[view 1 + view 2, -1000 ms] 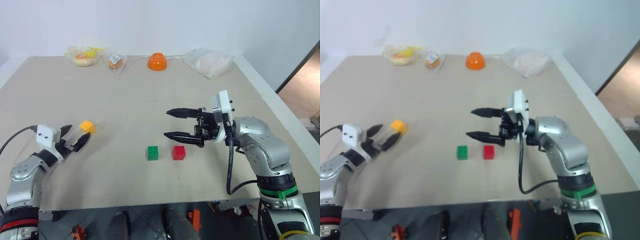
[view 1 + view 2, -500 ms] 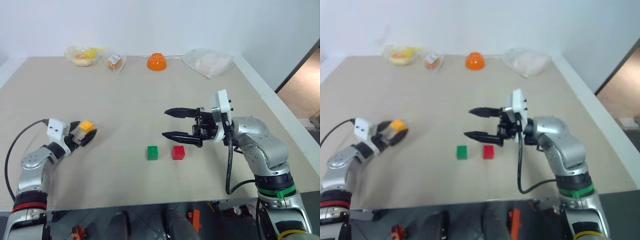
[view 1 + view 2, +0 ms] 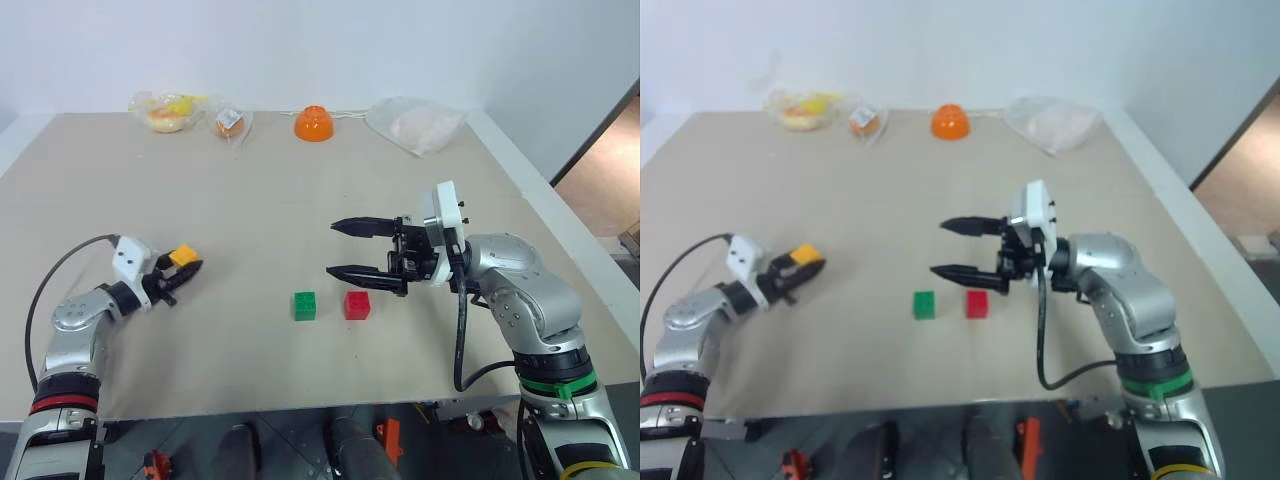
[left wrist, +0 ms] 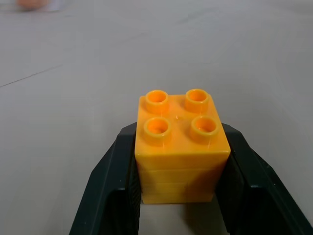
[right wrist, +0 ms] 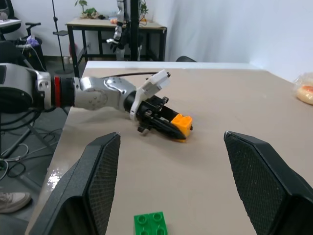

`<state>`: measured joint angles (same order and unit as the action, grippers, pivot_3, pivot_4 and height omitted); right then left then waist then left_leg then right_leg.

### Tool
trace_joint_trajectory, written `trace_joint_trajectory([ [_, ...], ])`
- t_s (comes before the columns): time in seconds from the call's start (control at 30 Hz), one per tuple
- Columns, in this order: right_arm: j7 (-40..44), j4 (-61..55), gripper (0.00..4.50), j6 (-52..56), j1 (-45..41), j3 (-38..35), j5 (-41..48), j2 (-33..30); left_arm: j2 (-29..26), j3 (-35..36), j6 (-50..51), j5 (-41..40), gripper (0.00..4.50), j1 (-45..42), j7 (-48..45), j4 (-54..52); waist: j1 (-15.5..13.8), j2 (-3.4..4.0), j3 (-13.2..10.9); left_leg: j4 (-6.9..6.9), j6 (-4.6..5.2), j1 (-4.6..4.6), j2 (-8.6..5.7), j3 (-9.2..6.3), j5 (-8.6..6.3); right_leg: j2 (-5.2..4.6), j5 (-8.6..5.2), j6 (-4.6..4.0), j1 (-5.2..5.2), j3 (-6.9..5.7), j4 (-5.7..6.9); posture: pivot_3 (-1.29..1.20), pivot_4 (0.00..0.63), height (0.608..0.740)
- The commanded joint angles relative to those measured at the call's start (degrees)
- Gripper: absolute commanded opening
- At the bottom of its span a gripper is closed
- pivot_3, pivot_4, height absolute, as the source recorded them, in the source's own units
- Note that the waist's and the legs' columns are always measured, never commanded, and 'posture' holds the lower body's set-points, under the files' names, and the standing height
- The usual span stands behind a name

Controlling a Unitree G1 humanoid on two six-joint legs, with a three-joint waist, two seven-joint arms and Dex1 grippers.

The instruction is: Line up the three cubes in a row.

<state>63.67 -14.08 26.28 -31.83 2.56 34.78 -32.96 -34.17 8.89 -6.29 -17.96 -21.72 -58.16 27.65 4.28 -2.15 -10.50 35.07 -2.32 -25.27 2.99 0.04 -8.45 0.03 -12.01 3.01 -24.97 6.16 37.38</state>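
Note:
My left gripper [image 3: 183, 268] is shut on the yellow-orange cube [image 3: 183, 256] at the left of the table, its black fingers [image 4: 110, 181] pressing both sides of the studded block [image 4: 180, 152]. The green cube [image 3: 305, 305] and the red cube [image 3: 357, 304] sit side by side near the table's middle, a small gap between them. My right gripper [image 3: 341, 249] hangs open just above and behind the red cube, pointing left, with nothing between its fingers. In the right wrist view the green cube [image 5: 151, 226] lies low between those fingers, with the left gripper [image 5: 177, 131] and its held cube beyond.
An orange bowl [image 3: 314, 123] stands upside down at the table's far edge. Two plastic bags with food [image 3: 168, 111] [image 3: 232, 123] lie to its left and a clear bag [image 3: 417, 124] to its right. The table's front edge [image 3: 300, 405] runs close below the cubes.
My left gripper moved right to the yellow-orange cube and closed on it. The right arm stayed still, and the green and red cubes did not move.

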Motion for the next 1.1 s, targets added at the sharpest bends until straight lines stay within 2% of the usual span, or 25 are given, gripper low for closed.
trace_joint_trajectory([
  [0.03, 2.46, -2.68, 3.54, 1.14, 1.43, -2.49, 2.84, -2.95, -3.17, -2.5, 0.3, -1.1, 1.76, -0.37, -8.2, -6.57, -0.02, 0.0, 0.0, 0.0, 0.0, 0.0, 0.0, 0.0, 0.0, 0.0, 0.0, 0.0, 0.0, 0.01, 0.0, 0.0, 0.15, 0.74],
  [0.2, 4.43, -2.35, 3.54, 2.5, 5.25, -4.07, 4.7, -6.35, -6.11, -6.36, -3.09, 0.2, 1.76, 0.72, -17.8, -7.3, 0.04, 0.01, 0.0, 0.0, 0.0, 0.01, 0.0, 0.02, 0.0, -0.02, -0.03, -0.04, 0.0, 0.02, 0.0, 0.0, 0.15, 0.74],
  [0.3, 5.63, -0.43, 3.54, 1.62, 7.93, -4.13, 2.73, -8.56, -5.37, -8.11, -5.86, 1.09, 1.76, -0.61, -20.43, -4.37, 0.04, 0.01, 0.0, -0.01, 0.0, 0.02, 0.01, 0.02, 0.0, -0.02, -0.03, -0.04, -0.02, 0.02, 0.0, 0.0, 0.15, 0.74],
  [0.5, 5.94, 2.28, 3.54, 0.24, 11.45, -5.08, 0.91, -10.35, -0.57, -9.83, -6.95, -0.14, 1.76, -3.94, -22.18, -1.58, -0.12, 0.01, 0.0, 0.09, 0.03, 0.02, -0.04, 0.01, 0.02, -0.05, -0.02, -0.03, 0.06, 0.02, 0.0, 0.0, 0.15, 0.74],
  [0.77, 5.26, 1.0, 3.54, 0.51, 12.52, -5.62, 1.24, -10.43, 1.36, -10.52, -7.03, -1.0, 1.76, -5.06, -25.41, 0.18, 0.02, 0.01, 0.0, 0.12, 0.04, -0.01, 0.01, -0.04, 0.02, 0.07, 0.0, 0.01, 0.03, 0.02, 0.05, 0.0, 0.15, 0.74],
  [1.1, 4.63, 1.29, 3.54, -0.08, 12.16, -4.77, 0.61, -9.79, 4.1, -11.32, -1.82, -2.21, 1.76, -6.05, -26.66, -1.98, 0.04, 0.01, 0.0, 0.27, 0.04, -0.02, 0.0, -0.04, 0.02, 0.06, 0.03, 0.07, 0.1, 0.05, 0.05, 0.0, 0.15, 0.74],
])
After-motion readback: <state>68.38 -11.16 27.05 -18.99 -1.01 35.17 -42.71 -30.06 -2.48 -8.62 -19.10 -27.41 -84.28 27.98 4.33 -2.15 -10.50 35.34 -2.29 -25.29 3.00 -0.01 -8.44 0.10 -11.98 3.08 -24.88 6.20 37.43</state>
